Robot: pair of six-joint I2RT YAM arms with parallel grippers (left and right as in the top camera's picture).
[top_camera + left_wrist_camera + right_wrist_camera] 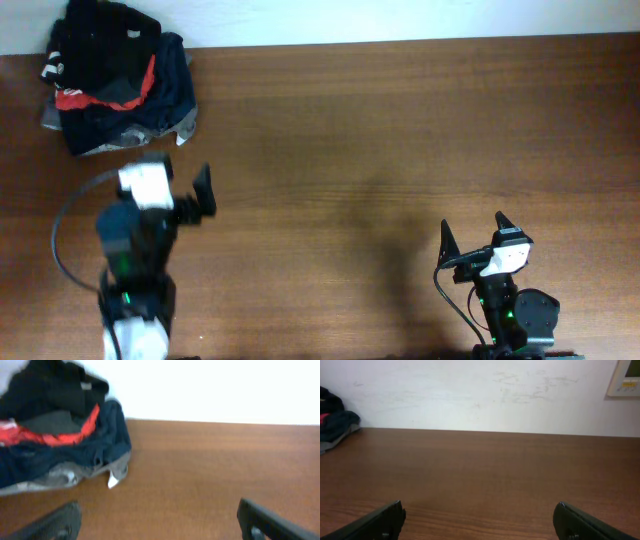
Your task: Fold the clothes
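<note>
The clothes, a black T-shirt (105, 30) with a small white mark, lie crumpled on top of a pile at the table's far left corner. The left wrist view shows the same black T-shirt (50, 390) at upper left, a pale label near its top. My left gripper (180, 175) hovers just below and right of the pile, open and empty. In its own view the left gripper (159, 507) has bare wood between its fingers. My right gripper (472, 225) stands open near the front right, far from the pile. The right gripper (479, 506) holds nothing.
Under the black T-shirt lie a red garment (100, 98), a navy one (170, 90) and a grey one (120, 140). The pile's edge (335, 425) shows far left in the right wrist view. The wooden table (380, 130) ends at a white wall (480, 390) behind.
</note>
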